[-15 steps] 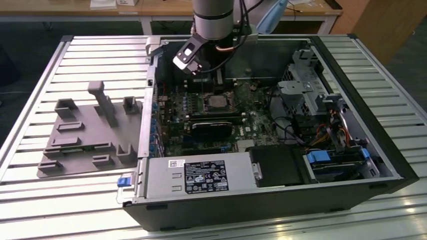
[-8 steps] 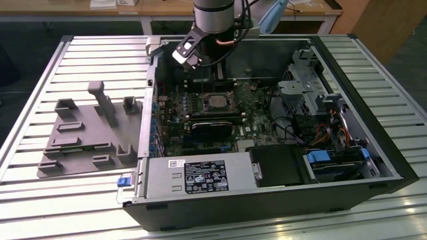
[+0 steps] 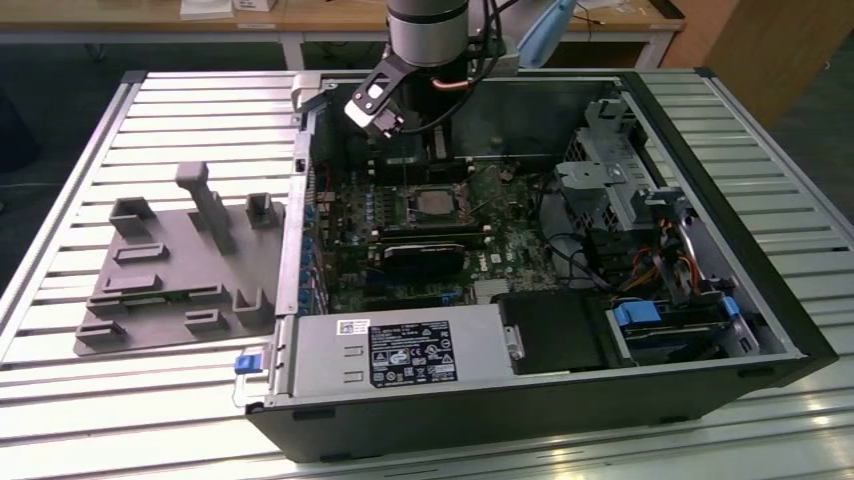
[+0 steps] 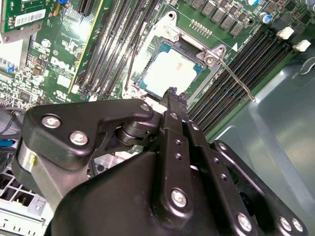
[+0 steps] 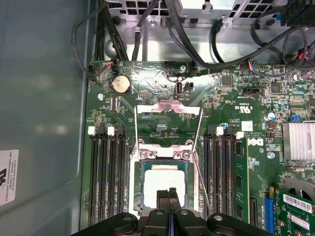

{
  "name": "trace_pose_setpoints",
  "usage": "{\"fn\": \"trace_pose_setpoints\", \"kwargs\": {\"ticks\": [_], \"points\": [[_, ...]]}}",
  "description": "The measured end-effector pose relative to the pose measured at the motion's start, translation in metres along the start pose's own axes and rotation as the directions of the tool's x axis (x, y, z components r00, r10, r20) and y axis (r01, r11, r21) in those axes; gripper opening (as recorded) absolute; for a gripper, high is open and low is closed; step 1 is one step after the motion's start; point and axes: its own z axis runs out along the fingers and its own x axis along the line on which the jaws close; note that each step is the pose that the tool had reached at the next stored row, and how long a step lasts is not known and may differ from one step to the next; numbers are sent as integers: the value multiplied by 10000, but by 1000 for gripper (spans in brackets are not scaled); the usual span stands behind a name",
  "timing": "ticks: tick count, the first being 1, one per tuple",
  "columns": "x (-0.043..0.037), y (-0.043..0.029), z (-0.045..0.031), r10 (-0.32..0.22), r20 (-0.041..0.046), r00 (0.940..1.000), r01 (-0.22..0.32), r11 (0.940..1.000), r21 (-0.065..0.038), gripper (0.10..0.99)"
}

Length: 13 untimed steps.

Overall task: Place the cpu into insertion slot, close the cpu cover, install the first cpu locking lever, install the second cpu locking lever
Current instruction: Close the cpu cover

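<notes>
My pincer [image 5: 168, 195] hangs low over the motherboard [image 5: 231, 113]. Its two black fingertips are drawn together with nothing between them, and they sit at the near edge of the cpu [image 5: 162, 178].

The cpu lies flat in the insertion slot [image 5: 140, 172], pale metal top upward, with its green margin showing evenly around it. Whether the tips touch the chip or stand just above it cannot be told. The slot is near the middle of the motherboard, between two banks of long black memory slots [image 5: 108, 172].

Beyond the slot, the cpu cover [image 5: 167, 106] is thrown back on its hinge. It lies open on the board, its window framing bare circuitry. A thin locking lever [image 5: 201, 179] runs free along one side of the slot and is not yet latched.

Hazards, as judged from here:
- Downward or sideways pressure from the shut tips on one edge could tilt or slide the chip and harm the contacts beneath it.
- The free lever stands close to my fingers and could snag on them.
- If the chip is unseated, a cover brought down over it would jam.
</notes>
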Motion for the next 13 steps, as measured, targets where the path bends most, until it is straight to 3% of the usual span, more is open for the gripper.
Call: {"fn": "trace_pose_setpoints", "kwargs": {"ticks": [8, 13], "points": [[0, -2, -5, 0, 3, 10000, 0, 10000, 2, 102], [0, 5, -62, 1, 0, 10000, -1, 10000, 0, 102]]}}
